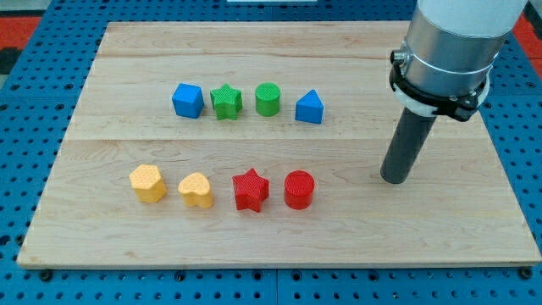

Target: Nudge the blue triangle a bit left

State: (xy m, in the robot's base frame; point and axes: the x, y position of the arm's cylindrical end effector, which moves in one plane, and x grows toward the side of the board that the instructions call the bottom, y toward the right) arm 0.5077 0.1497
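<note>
The blue triangle (pixel 310 108) sits at the right end of the upper row on the wooden board (pixel 279 246). To its left in that row are a green cylinder (pixel 268 99), a green star (pixel 226 102) and a blue cube (pixel 188 100). My tip (pixel 394 180) rests on the board to the right of and below the blue triangle, well apart from it. The dark rod rises from the tip to the arm's grey body at the view's top right.
A lower row holds a yellow hexagon-like block (pixel 148 183), a yellow heart (pixel 196 190), a red star (pixel 251 189) and a red cylinder (pixel 299 189), the last one left of my tip. A blue pegboard surrounds the board.
</note>
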